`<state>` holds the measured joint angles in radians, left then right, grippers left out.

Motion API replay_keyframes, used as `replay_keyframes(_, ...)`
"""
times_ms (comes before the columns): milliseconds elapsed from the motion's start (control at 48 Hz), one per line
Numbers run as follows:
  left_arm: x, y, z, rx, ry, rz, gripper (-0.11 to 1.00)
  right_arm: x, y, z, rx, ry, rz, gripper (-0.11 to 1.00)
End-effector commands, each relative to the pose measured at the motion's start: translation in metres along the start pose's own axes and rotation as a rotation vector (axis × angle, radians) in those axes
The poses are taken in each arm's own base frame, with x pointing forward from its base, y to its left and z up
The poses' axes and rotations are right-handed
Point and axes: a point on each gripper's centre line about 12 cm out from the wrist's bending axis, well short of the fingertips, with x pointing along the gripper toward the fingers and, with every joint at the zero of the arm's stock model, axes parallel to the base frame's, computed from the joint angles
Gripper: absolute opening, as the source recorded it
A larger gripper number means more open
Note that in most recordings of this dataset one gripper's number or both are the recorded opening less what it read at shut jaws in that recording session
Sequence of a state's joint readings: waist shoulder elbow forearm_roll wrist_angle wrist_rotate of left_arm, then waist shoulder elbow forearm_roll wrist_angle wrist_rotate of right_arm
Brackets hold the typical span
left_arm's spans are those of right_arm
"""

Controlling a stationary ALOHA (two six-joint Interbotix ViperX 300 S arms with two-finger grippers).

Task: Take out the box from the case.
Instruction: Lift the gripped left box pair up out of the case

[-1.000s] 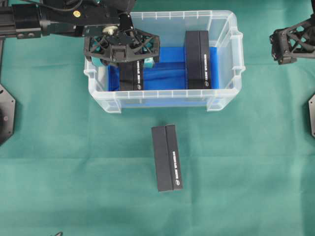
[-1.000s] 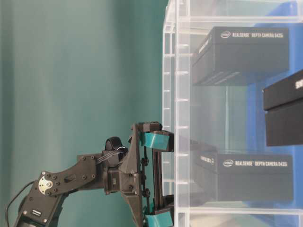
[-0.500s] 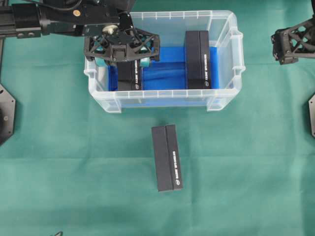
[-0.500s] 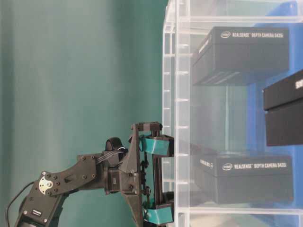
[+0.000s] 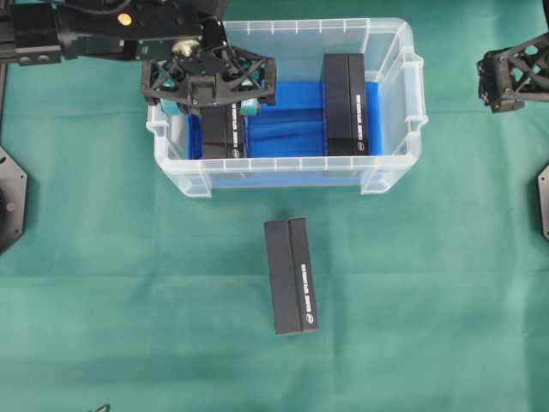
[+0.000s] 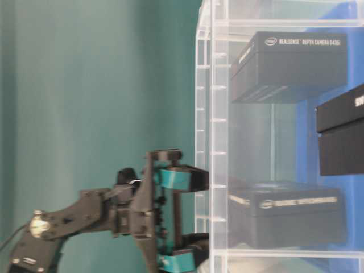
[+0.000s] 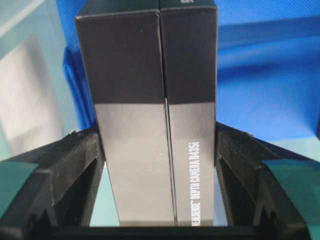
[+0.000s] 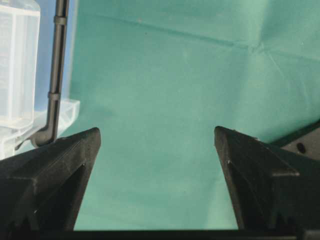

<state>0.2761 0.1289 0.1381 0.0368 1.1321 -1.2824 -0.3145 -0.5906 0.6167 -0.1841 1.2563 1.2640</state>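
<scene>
The case point(image 5: 283, 176) is a clear plastic bin with blue cloth point(image 5: 283, 129) on its bottom. Two black boxes lie in it. My left gripper point(image 5: 210, 107) reaches down into its left end and is shut on the left box point(image 5: 225, 137). In the left wrist view both fingers point(image 7: 80, 160) press that box's point(image 7: 155, 125) long sides. The table-level view shows the same gripper point(image 6: 179, 220) at the case wall point(image 6: 219, 142), with the box point(image 6: 287, 213) blurred. My right gripper point(image 5: 513, 77) hangs open and empty over the green cloth point(image 8: 157, 135).
A second black box point(image 5: 345, 103) lies at the right end of the case. A third black box point(image 5: 290, 275) lies on the green cloth in front of the case. Arm bases stand at the left point(image 5: 9, 197) and right point(image 5: 542, 197) edges.
My left jaws closed from wide open onto the left box. The left arm then shifted slightly, and the box moved a little with it. The right arm stayed put.
</scene>
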Motion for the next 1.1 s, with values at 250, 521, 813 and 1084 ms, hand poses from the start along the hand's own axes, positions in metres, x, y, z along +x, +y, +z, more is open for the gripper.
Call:
replay_keyframes(250,-0.098,-0.021,0.008,0.002,-0.035,-0.089,0.61,-0.004,0.001,0.002,0.002,-0.008,0.016,0.91)
replay_keyframes(521,-0.151,-0.019,0.010,-0.005,-0.039,-0.091,0.61,-0.005,0.002,0.003,-0.001,-0.015,0.019,0.91)
replay_keyframes(813,-0.192,-0.023,0.007,0.002,-0.047,-0.127,0.61,-0.004,0.001,0.003,-0.004,-0.017,0.016,0.91)
replay_keyframes(1084,-0.194,-0.024,0.007,0.004,-0.041,-0.107,0.61,-0.004,0.001,0.003,-0.004,-0.019,0.016,0.91)
